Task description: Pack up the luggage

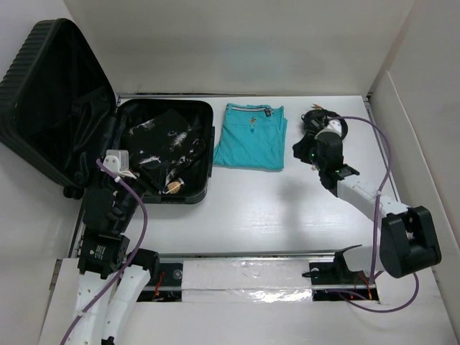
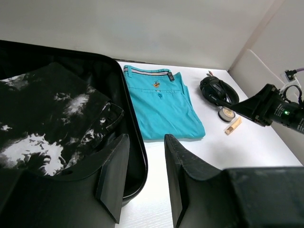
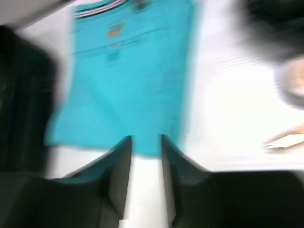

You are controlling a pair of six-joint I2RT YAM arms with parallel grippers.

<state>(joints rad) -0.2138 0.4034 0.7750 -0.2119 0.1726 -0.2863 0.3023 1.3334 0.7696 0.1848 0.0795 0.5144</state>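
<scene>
The left arm (image 1: 104, 244) rises from its base at 7 o'clock in the top view and runs toward 12 o'clock. It ends at the left gripper (image 2: 145, 142), near 9 o'clock. Its two black fingers (image 2: 111, 180) stand parted, with nothing between them. The right arm (image 1: 363, 195) starts at 4 o'clock, bends at the elbow and stretches toward 10 o'clock, with a green light showing on its wrist. The right gripper (image 3: 145, 140) has a narrow, empty gap between its jaws; its wrist view is blurred.
</scene>
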